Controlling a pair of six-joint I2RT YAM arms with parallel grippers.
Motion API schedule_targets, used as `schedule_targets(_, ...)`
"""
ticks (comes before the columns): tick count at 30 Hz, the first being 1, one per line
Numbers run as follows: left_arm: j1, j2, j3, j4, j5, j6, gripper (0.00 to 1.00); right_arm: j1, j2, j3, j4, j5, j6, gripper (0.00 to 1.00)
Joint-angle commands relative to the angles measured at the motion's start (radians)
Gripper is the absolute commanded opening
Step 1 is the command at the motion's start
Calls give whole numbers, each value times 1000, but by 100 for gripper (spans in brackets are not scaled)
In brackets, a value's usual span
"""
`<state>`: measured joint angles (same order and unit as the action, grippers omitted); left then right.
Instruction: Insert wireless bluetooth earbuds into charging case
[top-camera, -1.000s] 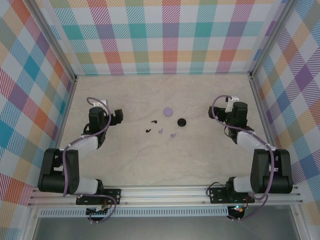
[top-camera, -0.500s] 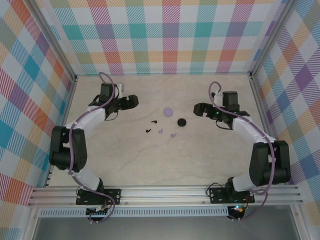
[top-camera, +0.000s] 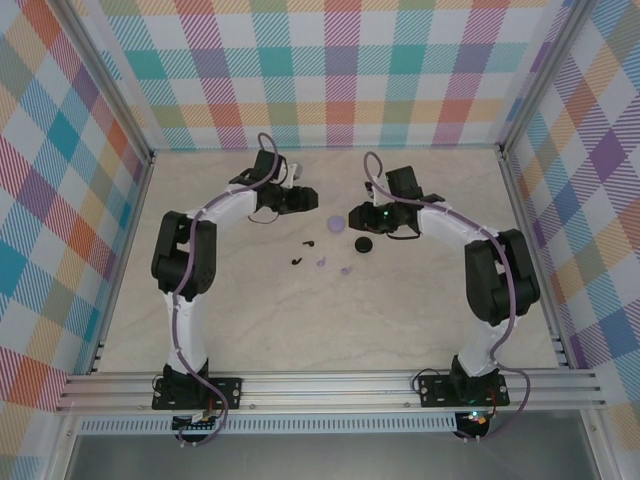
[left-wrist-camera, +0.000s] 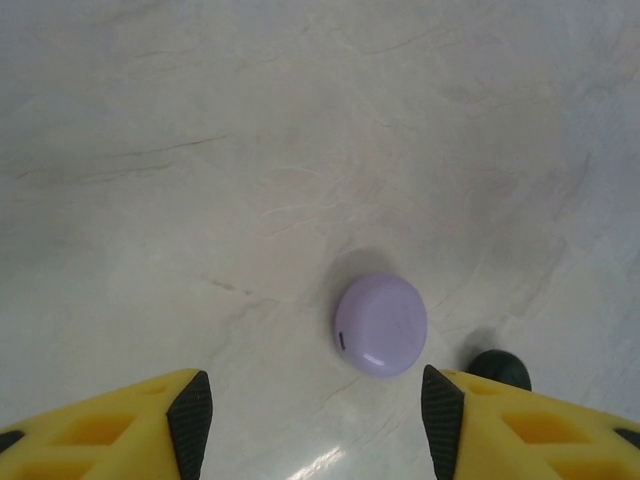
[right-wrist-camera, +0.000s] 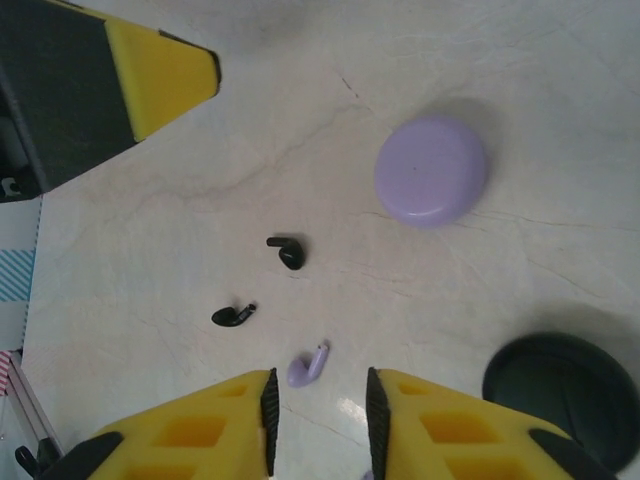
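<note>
A shut lilac charging case (top-camera: 337, 223) (left-wrist-camera: 381, 325) (right-wrist-camera: 432, 170) lies mid-table, with a shut black case (top-camera: 364, 245) (right-wrist-camera: 565, 395) (left-wrist-camera: 500, 368) beside it. Two black earbuds (top-camera: 308, 243) (top-camera: 296, 261) (right-wrist-camera: 288, 251) (right-wrist-camera: 233, 316) and two lilac earbuds (top-camera: 321, 262) (top-camera: 346, 270) lie loose in front. My left gripper (top-camera: 314, 200) (left-wrist-camera: 316, 425) hovers open just left of the lilac case, nothing between its pads. My right gripper (top-camera: 352, 221) (right-wrist-camera: 320, 425) hangs between the cases, jaws narrowly open and empty. One lilac earbud (right-wrist-camera: 308, 369) lies on the table just past its fingertips.
The marble-patterned table (top-camera: 250, 320) is walled by checked panels on three sides. The left gripper's yellow finger (right-wrist-camera: 150, 70) shows at the top left of the right wrist view, close to the lilac case. The arm bases and a rail (top-camera: 330, 385) run along the near edge.
Both arms have swung in from the sides of the table to the middle, meeting over the cases. Both grippers' jaws have narrowed, the right one more.
</note>
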<state>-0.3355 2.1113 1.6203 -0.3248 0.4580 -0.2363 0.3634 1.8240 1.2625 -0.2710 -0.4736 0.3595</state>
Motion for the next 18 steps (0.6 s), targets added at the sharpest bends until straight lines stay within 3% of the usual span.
schedule_targets(1,-13,59,92,-69,50,-21,57,11,64,72,-70,-9,40,28)
schedule_targets(18,-32,253,292,-144,188,-45,48,26,326,338,-243,-40,58,21)
